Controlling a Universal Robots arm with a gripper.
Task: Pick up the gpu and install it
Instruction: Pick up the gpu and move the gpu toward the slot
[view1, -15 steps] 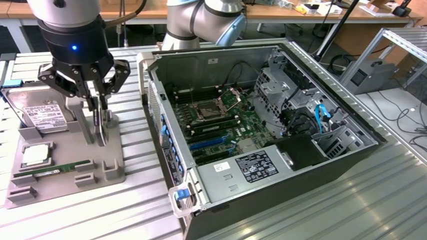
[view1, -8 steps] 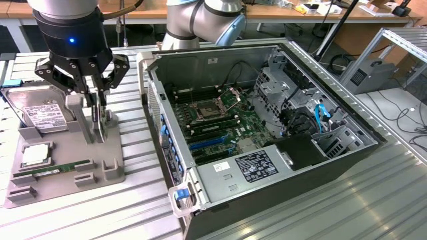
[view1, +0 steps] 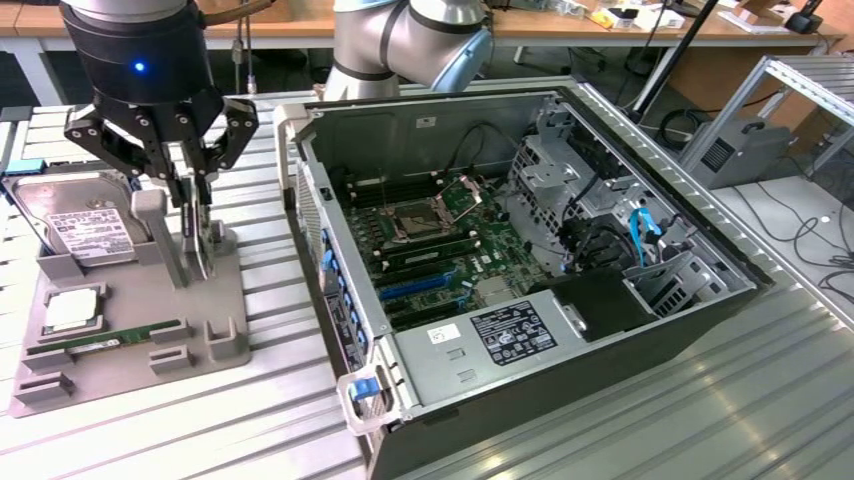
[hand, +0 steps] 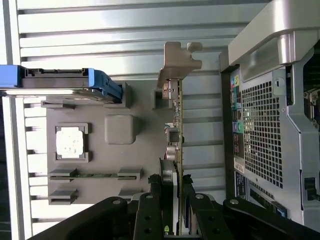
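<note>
One risk for you: gripper (view1: 198, 238) pinches gpu (hand: 178, 120) near top edge, card upright in grey holder (view1: 227, 290) beside open PC case (view1: 400, 125). Thin off-centre hold likely lets card tilt and jam in slot.

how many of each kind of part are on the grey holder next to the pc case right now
hard drive: 1
silver square chip: 1
green memory stick: 1
gpu, standing on edge: 1
total: 4 parts on the grey holder
</note>
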